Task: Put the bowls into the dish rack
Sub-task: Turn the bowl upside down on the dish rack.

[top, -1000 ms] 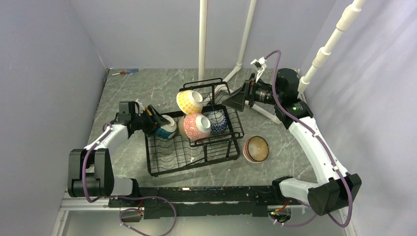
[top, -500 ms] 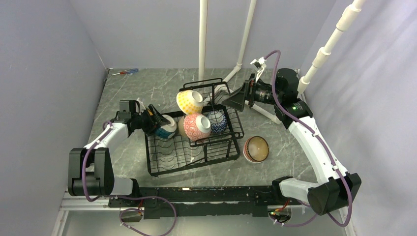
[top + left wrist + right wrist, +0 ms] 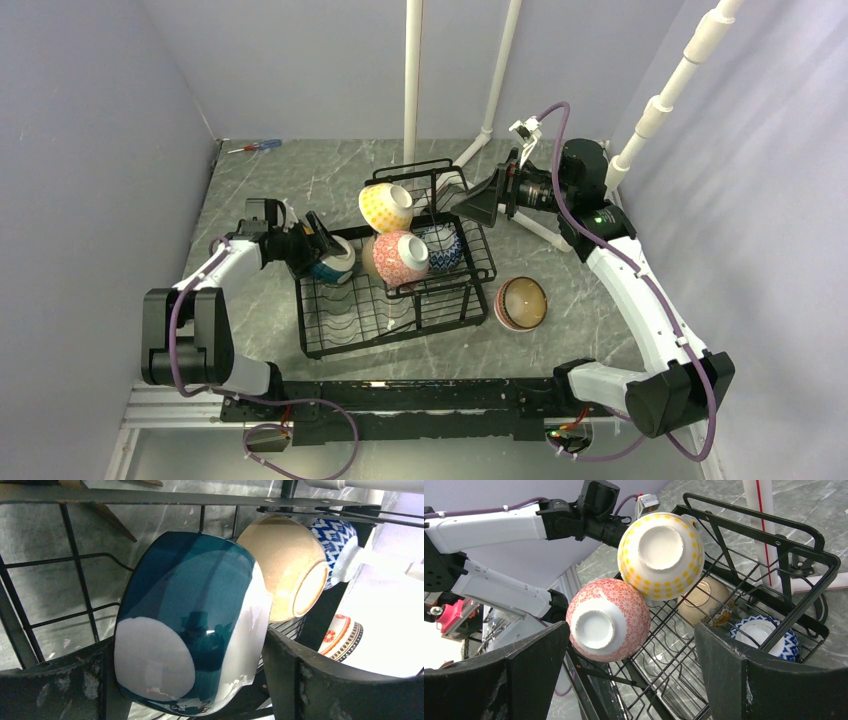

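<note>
Handling: the teal bowl (image 3: 190, 625) is judged to be rigid glazed ceramic, moderately heavy for its size, slippery on its glossy wall and liable to chip if knocked against the wires of the dish rack (image 3: 395, 318). A hold across the widest part of the body, near the rim, is considered safest; the narrow foot offers little purchase.

Appearance: a deep teal glaze is noted, with a white interior, white rim band and bare pale foot. Strong reflections are seen on the wall.

Position: the teal bowl is tipped on its side at the rack's left end, just inside the rim. A tan bowl (image 3: 285, 575) lies beside it, deeper in the rack.

Left gripper (image 3: 185, 682): it is spread wide, and the teal bowl is clasped between both fingers.

Right gripper (image 3: 634, 680): it is held wide apart with nothing in it, above the rack's far right corner.

One brown striped bowl (image 3: 521, 303) is observed outside the rack, off its right side, not yet loaded.
</note>
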